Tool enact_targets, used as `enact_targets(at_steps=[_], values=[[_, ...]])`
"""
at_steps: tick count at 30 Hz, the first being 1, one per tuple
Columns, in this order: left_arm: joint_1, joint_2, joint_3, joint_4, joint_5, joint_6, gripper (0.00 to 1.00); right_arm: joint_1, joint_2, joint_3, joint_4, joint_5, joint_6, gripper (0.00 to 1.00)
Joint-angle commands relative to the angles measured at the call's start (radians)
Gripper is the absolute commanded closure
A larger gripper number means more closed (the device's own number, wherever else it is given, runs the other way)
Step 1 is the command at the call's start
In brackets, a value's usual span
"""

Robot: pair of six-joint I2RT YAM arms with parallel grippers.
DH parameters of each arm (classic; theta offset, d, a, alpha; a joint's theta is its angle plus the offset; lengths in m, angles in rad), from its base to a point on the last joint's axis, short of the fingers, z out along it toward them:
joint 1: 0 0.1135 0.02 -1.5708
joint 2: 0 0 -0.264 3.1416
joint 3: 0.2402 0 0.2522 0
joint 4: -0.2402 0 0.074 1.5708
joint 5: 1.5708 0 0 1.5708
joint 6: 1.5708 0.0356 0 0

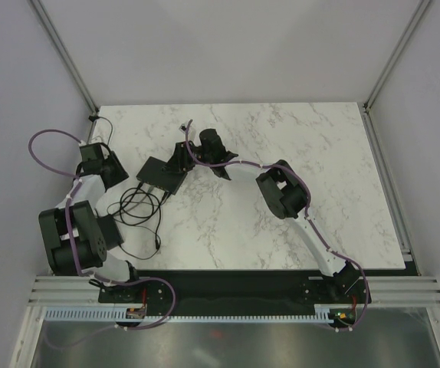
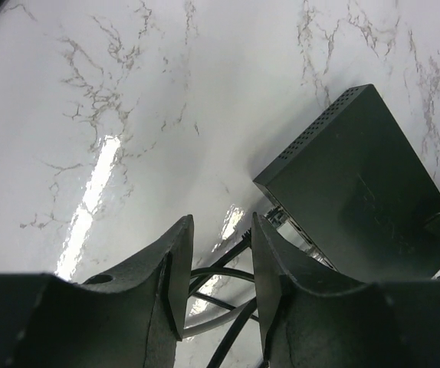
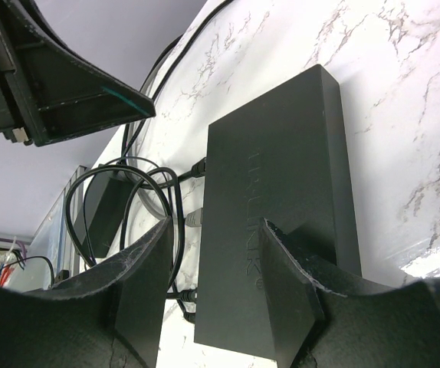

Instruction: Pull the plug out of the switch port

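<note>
The switch (image 1: 159, 175) is a flat black box lying left of the table's middle. It also shows in the right wrist view (image 3: 281, 184) and the left wrist view (image 2: 358, 192). A grey plug (image 3: 195, 218) sits in a port on its cable-side edge, between two black plugs (image 3: 197, 167). My right gripper (image 3: 216, 299) is open just above the switch's near end, one finger over its top and one over the cables. It comes from the right in the top view (image 1: 178, 159). My left gripper (image 2: 220, 284) is open and empty beside the port edge, with cables showing between its fingers.
Black cables (image 1: 139, 203) loop on the table left of and in front of the switch. A small black power adapter (image 3: 105, 211) lies among them. The left gripper's fingers (image 3: 59, 77) hang close over the cables. White marble table (image 1: 297, 153) stretches to the right.
</note>
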Motion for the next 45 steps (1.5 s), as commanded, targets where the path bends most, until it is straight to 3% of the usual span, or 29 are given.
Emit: enact_targets(at_steps=[1,17,29,34,39,40,45], values=[[0.001,0.029,0.06,0.02,0.004,-0.007,0.57,-0.004,-0.013,0.009,0.041,-0.019,0.0,0.44],[-0.004,0.034,0.011,0.02,0.004,-0.007,0.57,-0.004,-0.01,0.007,0.041,-0.019,0.0,0.43],[-0.013,0.06,0.069,0.02,0.004,-0.007,0.57,0.0,-0.054,-0.042,-0.007,-0.005,-0.022,0.44],[-0.034,0.057,0.127,0.02,0.004,-0.007,0.57,0.03,-0.186,-0.17,-0.095,0.152,-0.135,0.45],[-0.038,0.174,0.231,0.02,0.004,-0.007,0.57,0.034,-0.329,-0.321,-0.189,0.342,-0.17,0.42],[-0.042,0.192,0.249,-0.058,0.4,0.069,0.3,0.034,-0.343,-0.333,-0.201,0.36,-0.171,0.42],[-0.047,0.287,0.305,-0.068,0.459,0.065,0.2,0.033,-0.393,-0.358,-0.335,0.452,-0.157,0.37]])
